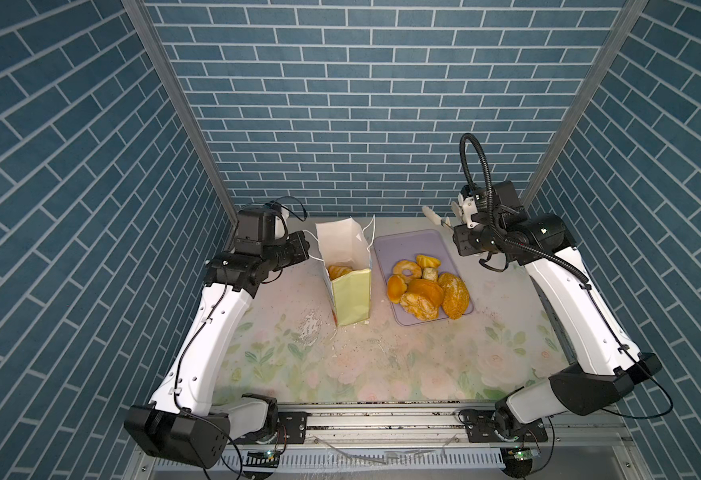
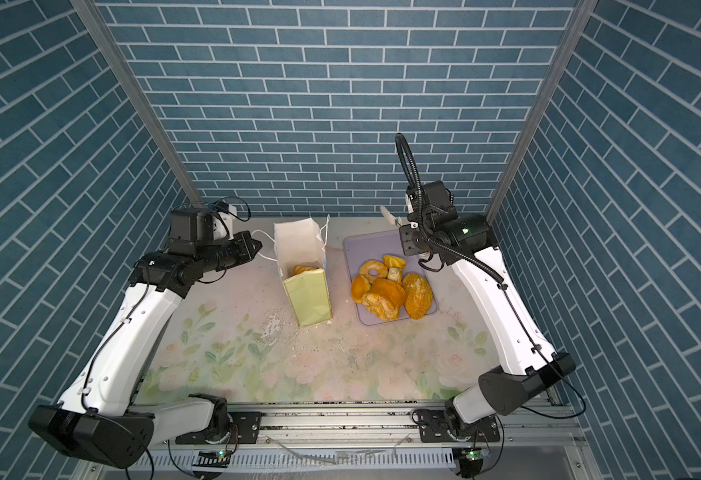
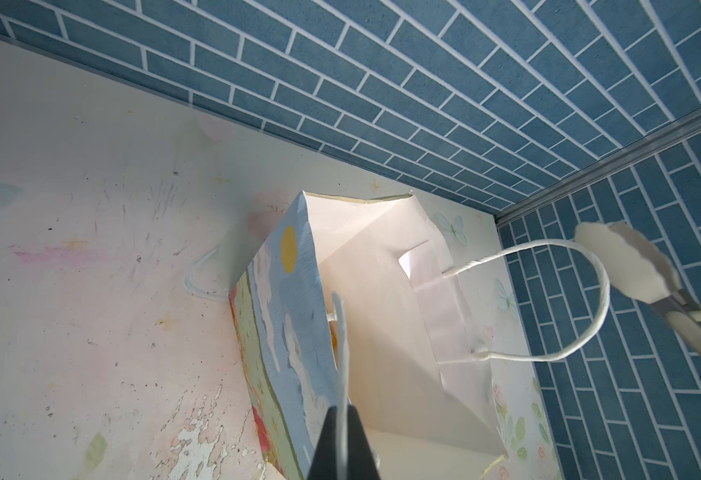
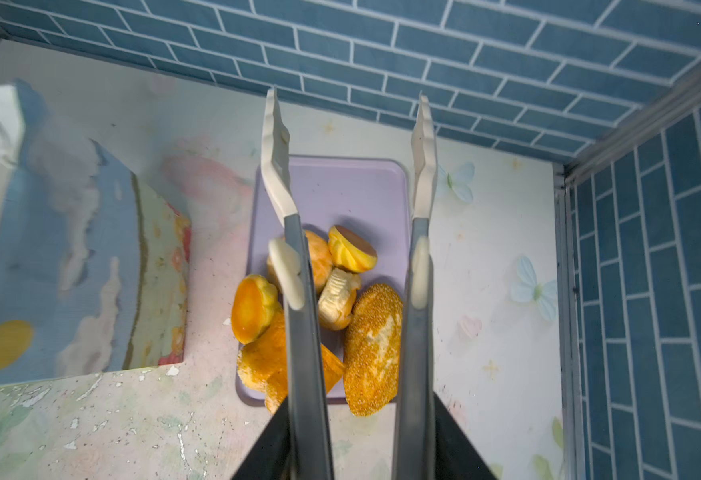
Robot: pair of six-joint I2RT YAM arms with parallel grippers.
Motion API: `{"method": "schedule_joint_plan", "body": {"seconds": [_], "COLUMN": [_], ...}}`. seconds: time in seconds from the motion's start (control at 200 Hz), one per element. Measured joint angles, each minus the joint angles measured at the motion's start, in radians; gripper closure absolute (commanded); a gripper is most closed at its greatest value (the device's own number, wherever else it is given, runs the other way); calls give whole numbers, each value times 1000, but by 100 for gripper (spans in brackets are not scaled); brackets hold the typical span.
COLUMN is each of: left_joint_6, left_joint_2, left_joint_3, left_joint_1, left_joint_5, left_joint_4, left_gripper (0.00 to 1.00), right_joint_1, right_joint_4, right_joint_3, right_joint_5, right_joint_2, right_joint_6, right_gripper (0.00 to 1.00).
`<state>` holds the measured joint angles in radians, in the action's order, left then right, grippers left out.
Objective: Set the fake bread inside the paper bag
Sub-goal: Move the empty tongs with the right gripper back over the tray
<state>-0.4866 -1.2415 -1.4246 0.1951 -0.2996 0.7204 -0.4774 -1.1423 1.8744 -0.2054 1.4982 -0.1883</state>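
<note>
The paper bag (image 1: 350, 291) (image 2: 309, 299) stands upright and open on the table, with one piece of fake bread (image 1: 339, 271) inside. My left gripper (image 3: 343, 409) (image 1: 303, 249) is shut on its near white cord handle (image 3: 342, 353), pulling that side leftward. Several more pieces of fake bread (image 1: 423, 291) (image 2: 390, 291) (image 4: 371, 345) are piled on the lilac tray (image 1: 402, 245) (image 4: 340, 187). My right gripper (image 4: 361, 397) (image 1: 461, 214) is shut on a pair of tongs (image 4: 276, 166) (image 1: 434, 216). The tongs' blades stand apart, empty, above the tray's far end.
The bag's other cord handle (image 3: 589, 291) loops free toward the tongs (image 3: 623, 266). The tray sits just right of the bag. The back brick wall and a right corner post (image 4: 564, 249) close in behind the tray. Flaked patches mark the floral tabletop (image 1: 311, 332).
</note>
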Motion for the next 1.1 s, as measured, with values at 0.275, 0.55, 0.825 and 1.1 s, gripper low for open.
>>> {"method": "schedule_joint_plan", "body": {"seconds": [0.275, 0.55, 0.825, 1.1], "left_joint_6": [0, 0, 0, 0], "left_joint_2": [0, 0, 0, 0], "left_joint_3": [0, 0, 0, 0], "left_joint_1": [0, 0, 0, 0], "left_joint_5": [3, 4, 4, 6], "left_joint_4": [0, 0, 0, 0], "left_gripper": [100, 100, 100, 100], "right_joint_1": [113, 105, 105, 116], "right_joint_4": [11, 1, -3, 44], "right_joint_3": [-209, -226, -213, -150], "right_joint_5": [92, 213, 190, 184], "right_joint_2": [0, 15, 87, 230], "right_joint_6": [-51, -46, -41, -34], "right_gripper": [54, 53, 51, 50]}}
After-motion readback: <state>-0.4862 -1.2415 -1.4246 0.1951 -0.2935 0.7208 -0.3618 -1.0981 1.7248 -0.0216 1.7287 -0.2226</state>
